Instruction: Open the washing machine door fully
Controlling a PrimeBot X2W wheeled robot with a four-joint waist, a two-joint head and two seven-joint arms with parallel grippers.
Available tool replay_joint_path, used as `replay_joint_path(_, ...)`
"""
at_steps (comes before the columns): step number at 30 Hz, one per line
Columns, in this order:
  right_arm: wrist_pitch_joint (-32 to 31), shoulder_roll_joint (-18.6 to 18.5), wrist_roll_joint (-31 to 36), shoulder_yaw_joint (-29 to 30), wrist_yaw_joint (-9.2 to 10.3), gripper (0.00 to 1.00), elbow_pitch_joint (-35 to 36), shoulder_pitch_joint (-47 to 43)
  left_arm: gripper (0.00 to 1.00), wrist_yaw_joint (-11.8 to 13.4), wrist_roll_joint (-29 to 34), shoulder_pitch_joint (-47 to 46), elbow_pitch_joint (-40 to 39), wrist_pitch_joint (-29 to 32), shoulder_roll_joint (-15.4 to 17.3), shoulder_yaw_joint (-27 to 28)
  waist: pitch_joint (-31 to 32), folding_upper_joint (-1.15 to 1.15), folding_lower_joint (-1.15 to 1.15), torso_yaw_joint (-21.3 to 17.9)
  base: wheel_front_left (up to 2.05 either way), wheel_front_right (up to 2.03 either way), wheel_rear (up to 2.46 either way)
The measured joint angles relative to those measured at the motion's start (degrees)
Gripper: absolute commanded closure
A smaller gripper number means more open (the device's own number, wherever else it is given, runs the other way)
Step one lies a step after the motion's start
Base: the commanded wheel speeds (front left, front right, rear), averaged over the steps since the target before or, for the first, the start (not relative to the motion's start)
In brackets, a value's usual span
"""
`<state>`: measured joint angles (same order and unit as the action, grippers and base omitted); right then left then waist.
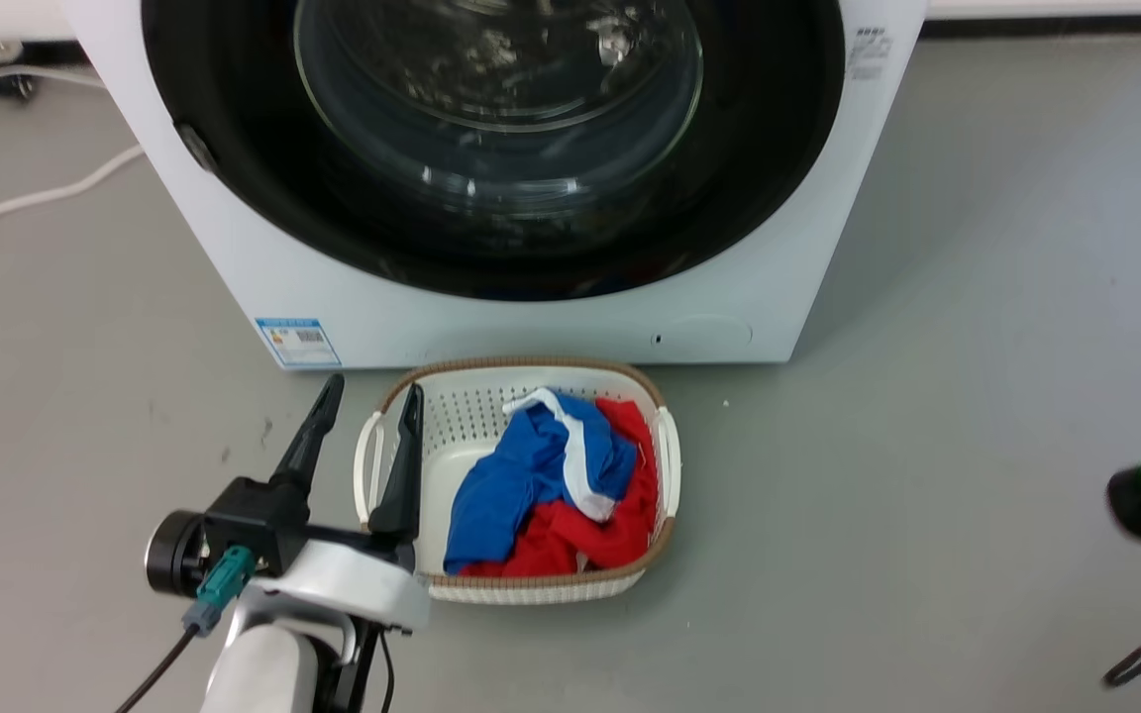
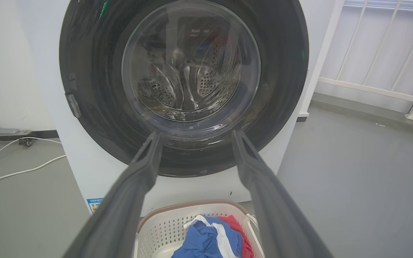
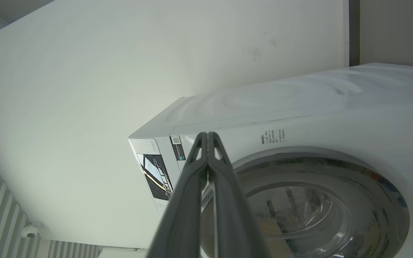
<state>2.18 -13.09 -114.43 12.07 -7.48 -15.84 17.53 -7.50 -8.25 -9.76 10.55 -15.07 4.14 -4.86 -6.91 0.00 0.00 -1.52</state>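
Observation:
The white washing machine (image 1: 531, 317) stands straight ahead, its round black washing machine door (image 1: 263, 178) lying flat against the front with a clear glass bowl in the middle. In the left wrist view the door (image 2: 95, 89) faces me, with a small latch at its left rim. My left gripper (image 1: 367, 396) is open, high over the floor and the basket's left edge, well short of the door. In the left wrist view the left gripper (image 2: 194, 138) frames the door's lower glass. My right gripper (image 3: 207, 134) is shut on nothing, pointing at the machine (image 3: 299, 114) from the side.
A white laundry basket (image 1: 630, 584) with blue and red clothes sits on the grey floor right before the machine. White cables (image 1: 36, 193) run over the floor at the left. A white railing (image 2: 378, 89) stands to the machine's right.

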Motion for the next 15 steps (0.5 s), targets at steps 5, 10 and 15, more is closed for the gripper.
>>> replay_joint_path(5, -3.5, -9.0, -4.8, -5.3, -0.01, 1.0, -5.9, 8.5, 0.0, 0.0, 0.0, -2.3, -1.4, 0.0, -0.5, -0.4, -4.3, 0.0, 0.0, 0.6, 0.0, 0.0, 0.0)
replay_joint_path(10, -8.1, -18.2, -7.2, -14.7, 0.0, 1.0, -12.5, 17.8, 0.0, 0.0, 0.0, -5.2, -2.6, 0.0, -0.8, -1.5, -8.6, 0.0, 0.0, 1.8, 0.0, 0.0, 0.0)
replay_joint_path(15, -12.9, -23.7, -8.8, -25.3, 0.0, 1.0, -18.0, 27.8, 0.0, 0.0, 0.0, -7.0, -3.4, 0.0, -1.0, -2.5, -12.1, 0.0, 0.0, 3.7, 0.0, 0.0, 0.0)
